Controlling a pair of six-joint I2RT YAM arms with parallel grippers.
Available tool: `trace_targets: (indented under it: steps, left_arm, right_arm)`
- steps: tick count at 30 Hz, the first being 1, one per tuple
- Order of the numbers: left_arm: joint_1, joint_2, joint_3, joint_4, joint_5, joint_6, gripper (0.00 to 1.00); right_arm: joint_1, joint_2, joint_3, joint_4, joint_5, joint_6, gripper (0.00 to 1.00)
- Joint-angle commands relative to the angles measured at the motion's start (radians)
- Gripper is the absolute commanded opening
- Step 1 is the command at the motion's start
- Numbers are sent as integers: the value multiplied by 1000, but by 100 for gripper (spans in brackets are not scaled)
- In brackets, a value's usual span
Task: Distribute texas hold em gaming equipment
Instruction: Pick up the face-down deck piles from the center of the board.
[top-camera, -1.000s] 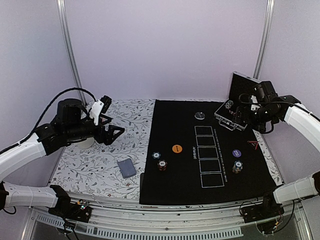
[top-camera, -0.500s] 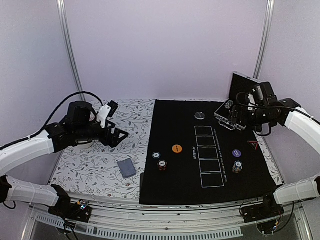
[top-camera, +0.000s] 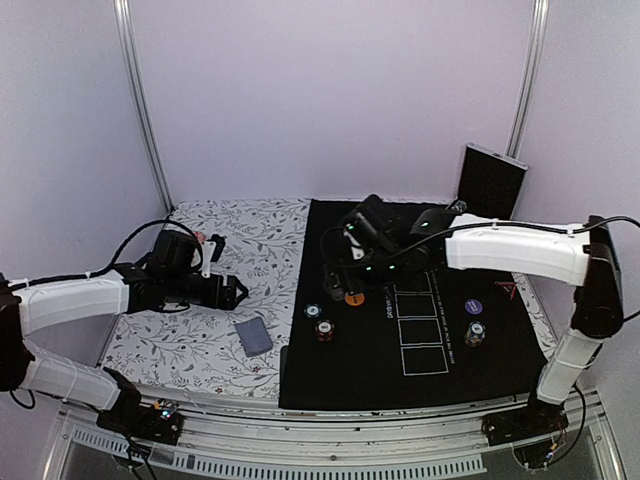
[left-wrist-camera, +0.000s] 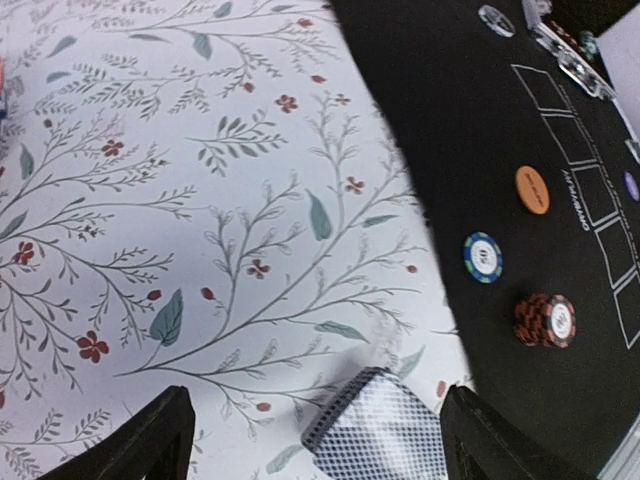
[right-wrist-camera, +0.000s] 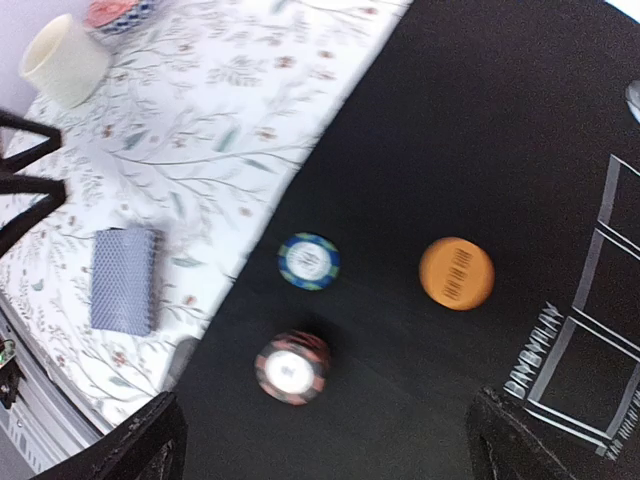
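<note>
Left wrist view, lower middle: card deck (left-wrist-camera: 378, 432) is lying on the floral cloth (left-wrist-camera: 200, 200) below the left gripper (left-wrist-camera: 315, 420), its fingers spread wide and empty, likely wanting a square, centred descent; right gripper (right-wrist-camera: 325, 430), equally agape and empty, is hovering above the orange button (right-wrist-camera: 456, 272).

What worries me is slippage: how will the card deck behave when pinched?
The card deck shows a stacked edge, so it probably splays if pinched loosely. Lying flat on the floral cloth, it likely slides rather than tips when pushed.
</note>
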Motion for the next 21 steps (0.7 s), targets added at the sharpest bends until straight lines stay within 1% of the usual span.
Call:
trace_targets:
  steps: [1,5,9,14,21]
  left_arm:
    - [69,84,-11,106,21,-91,84]
    - [97,180,0,142,37,-106,80]
    - [148,219,0,168,73,-139,80]
    - [175,199,14,177,79,-143,80]
    - [191,189,19,183,88,-127,80]
  right_arm:
    - [163,245,207,121,-35,-96,99]
    - [235,447,395,160,-125,-150,99]
    - [245,579,521,168,-127,-87,99]
    - [249,687,585,148,-42,-21,99]
    - [264,783,666,104,-37,-50,99]
